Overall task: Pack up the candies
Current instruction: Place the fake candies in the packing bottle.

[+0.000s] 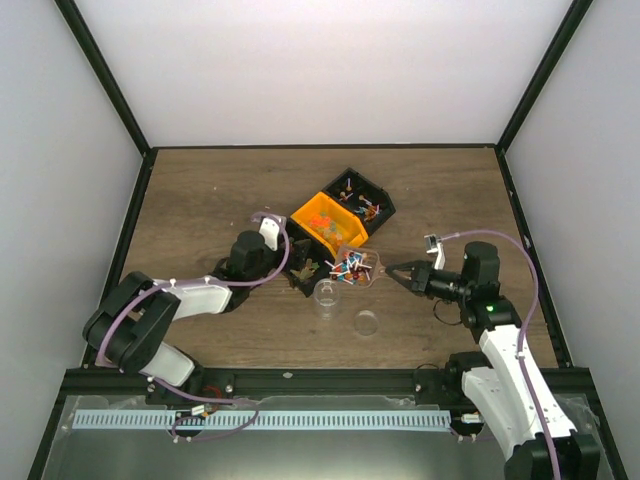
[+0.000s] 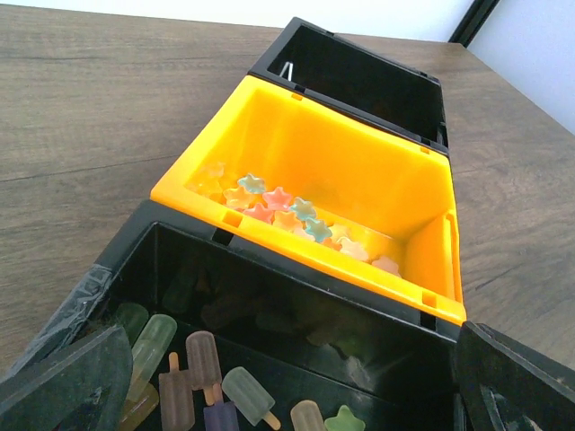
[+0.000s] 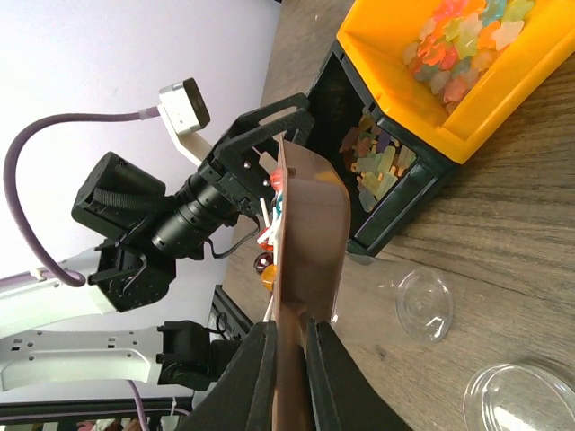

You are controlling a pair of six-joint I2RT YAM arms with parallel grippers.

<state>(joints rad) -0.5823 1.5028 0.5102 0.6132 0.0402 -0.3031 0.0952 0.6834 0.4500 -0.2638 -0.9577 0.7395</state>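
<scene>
No writing is legible; right jaws clamp a candy-filled scoop [image 1: 352, 267], left jaws stand apart over the bins [image 2: 305, 180].

No readable text — no labels, brands, numbers

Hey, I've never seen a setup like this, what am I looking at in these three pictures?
Two robot arms stand on a wooden table. One picture looks down from above; the other two come from cameras on each arm's wrist. On the table sit an orange bin of star-shaped sweets between two black bins, an empty clear cup and a clear round lid. The right gripper is shut on the handle of a see-through brown scoop of candies on white sticks, held above the table. The left gripper is open and holds nothing, hovering at the nearest black bin.
</scene>
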